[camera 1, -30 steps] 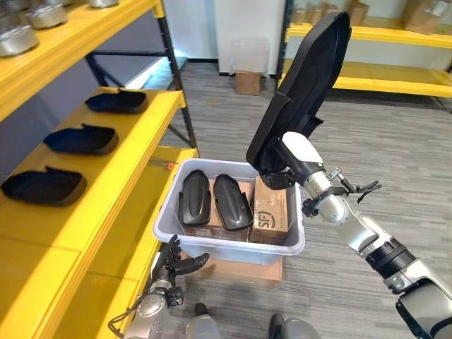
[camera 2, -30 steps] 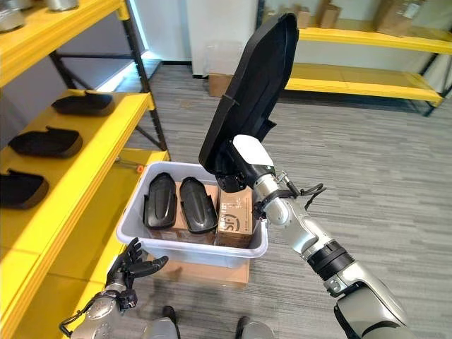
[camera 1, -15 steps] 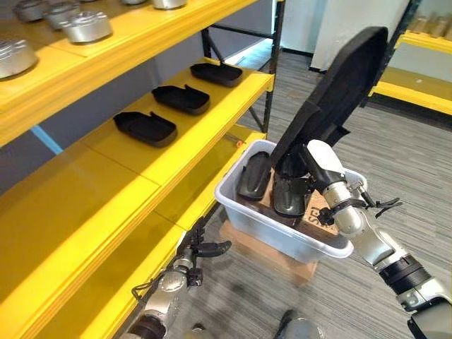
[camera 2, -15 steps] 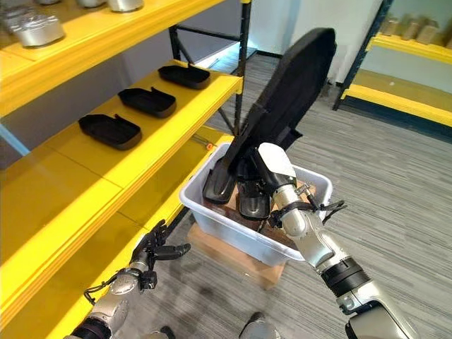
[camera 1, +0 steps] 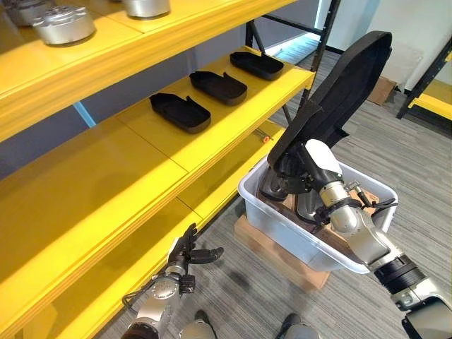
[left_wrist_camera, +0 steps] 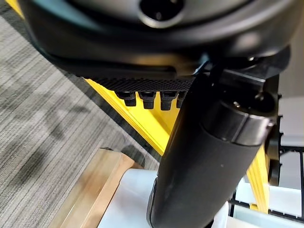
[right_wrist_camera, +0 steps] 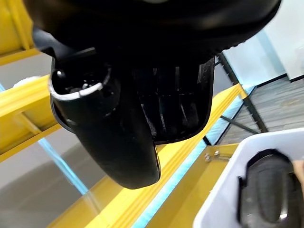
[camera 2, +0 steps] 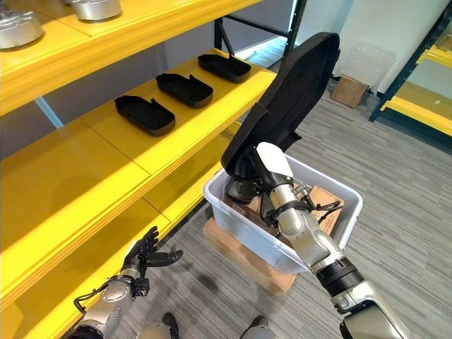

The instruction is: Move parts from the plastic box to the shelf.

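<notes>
Gripping the long black part (camera 1: 337,99) upright with our right hand (camera 1: 305,168) curled round its base, we should swing it level toward the bare yellow shelf (camera 1: 134,152) beside the hand, left hand (camera 1: 185,253) hanging spread and idle.

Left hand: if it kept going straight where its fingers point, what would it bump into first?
Probably the lower yellow shelf. The left hand, open and low beside the shelf, points toward the lower yellow shelf, though depth is hard to judge.
</notes>
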Motion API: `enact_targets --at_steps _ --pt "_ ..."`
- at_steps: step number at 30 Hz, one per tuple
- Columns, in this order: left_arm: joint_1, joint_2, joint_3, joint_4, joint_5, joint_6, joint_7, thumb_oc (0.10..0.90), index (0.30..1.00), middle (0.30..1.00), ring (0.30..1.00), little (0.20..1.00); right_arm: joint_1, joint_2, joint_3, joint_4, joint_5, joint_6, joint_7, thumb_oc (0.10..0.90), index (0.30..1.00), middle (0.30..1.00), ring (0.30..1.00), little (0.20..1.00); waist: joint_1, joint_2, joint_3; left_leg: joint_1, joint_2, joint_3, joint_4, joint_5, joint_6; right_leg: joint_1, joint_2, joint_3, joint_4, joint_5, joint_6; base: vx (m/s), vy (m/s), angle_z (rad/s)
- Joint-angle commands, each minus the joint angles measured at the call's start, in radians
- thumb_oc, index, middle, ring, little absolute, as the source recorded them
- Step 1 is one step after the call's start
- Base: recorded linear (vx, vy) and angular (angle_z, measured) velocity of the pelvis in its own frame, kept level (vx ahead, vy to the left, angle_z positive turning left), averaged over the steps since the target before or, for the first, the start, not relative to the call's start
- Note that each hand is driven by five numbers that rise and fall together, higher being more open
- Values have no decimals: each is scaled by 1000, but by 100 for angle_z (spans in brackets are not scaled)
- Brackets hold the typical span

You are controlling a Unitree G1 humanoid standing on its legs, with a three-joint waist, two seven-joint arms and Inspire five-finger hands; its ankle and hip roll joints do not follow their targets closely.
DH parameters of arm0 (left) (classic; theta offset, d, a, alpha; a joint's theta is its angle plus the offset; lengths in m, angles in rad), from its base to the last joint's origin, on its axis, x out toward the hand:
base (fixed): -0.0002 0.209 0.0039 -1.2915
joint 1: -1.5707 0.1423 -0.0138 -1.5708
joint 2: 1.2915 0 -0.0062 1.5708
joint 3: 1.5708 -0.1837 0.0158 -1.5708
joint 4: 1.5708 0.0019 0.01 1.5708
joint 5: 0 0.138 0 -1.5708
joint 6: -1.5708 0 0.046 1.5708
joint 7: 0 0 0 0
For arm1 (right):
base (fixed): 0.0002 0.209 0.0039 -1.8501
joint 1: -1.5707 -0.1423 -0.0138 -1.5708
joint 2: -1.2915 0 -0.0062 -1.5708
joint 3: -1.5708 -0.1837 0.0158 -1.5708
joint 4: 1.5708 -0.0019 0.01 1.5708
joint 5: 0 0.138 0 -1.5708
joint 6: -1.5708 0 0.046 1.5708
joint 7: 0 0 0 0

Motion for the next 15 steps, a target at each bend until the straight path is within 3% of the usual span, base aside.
enact_targets --at_steps 1,3,4,5,6,8,10,12,13,15 --pt "-29 51 29 -116 23 -94 1 900 1000 1000 1000 1000 -199 25 -60 -17 -70 -67 -72 400 300 300 300 300 27 -28 -49 52 -41 41 -14 -76 43 63 -90 84 -4 106 117 93 199 43" --pt "-27 57 37 -122 26 -95 9 900 1000 1000 1000 1000 -217 36 -48 -5 -73 -61 -69 400 300 300 300 300 34 -27 -47 56 -73 30 -13 -94 65 57 -124 104 47 168 128 73 162 33" --pt "-27 57 38 -122 26 -94 9 900 1000 1000 1000 1000 -219 37 -46 -3 -73 -61 -70 400 300 300 300 300 32 -30 -46 56 -78 31 -14 -96 68 54 -130 107 51 170 131 111 255 37" --pt "-33 61 35 -121 26 -97 16 900 1000 1000 1000 1000 -237 43 -31 8 -74 -53 -67 400 300 300 300 300 28 -24 -37 64 -112 9 -15 -107 90 42 -158 169 117 237 133 105 260 39" --pt "-36 64 37 -121 25 -97 18 900 1000 1000 1000 1000 -245 42 -25 12 -76 -51 -65 400 300 300 300 300 20 -16 -31 72 -124 -3 -22 -107 102 19 -154 216 156 233 127 133 304 68" --pt "-44 64 33 -111 30 -94 20 900 1000 1000 1000 1000 -243 25 -21 3 -81 -48 -50 400 300 300 300 300 -1 -5 -28 82 -145 -12 -63 -80 120 -65 -89 341 213 210 89 52 190 70" --pt "-59 56 17 -96 31 -91 18 900 1000 1000 1000 1000 -230 6 -28 -5 -71 -51 -43 400 300 300 300 300 -35 16 -28 109 -157 -62 -121 -58 119 -149 39 448 232 104 52 119 147 53" --pt "-79 48 5 -84 38 -90 16 900 1000 1000 1000 1000 -221 -3 -42 -11 -53 -55 -50 400 300 300 300 300 -53 20 -18 125 -168 -103 -142 -48 115 -206 94 497 229 70 35 97 34 68" --pt "-80 48 5 -84 38 -91 16 900 1000 1000 1000 1000 -221 -4 -43 -11 -53 -55 -50 400 300 300 300 300 -53 21 -19 122 -167 -103 -144 -44 114 -207 95 495 225 74 33 83 -93 80" --pt "-114 38 -12 -60 49 -91 16 900 1000 1000 1000 1000 -199 -11 -76 -22 -32 -64 -66 400 300 300 300 300 -77 3 -11 133 -177 -150 -160 -44 99 -238 126 546 99 87 44 103 -162 84"
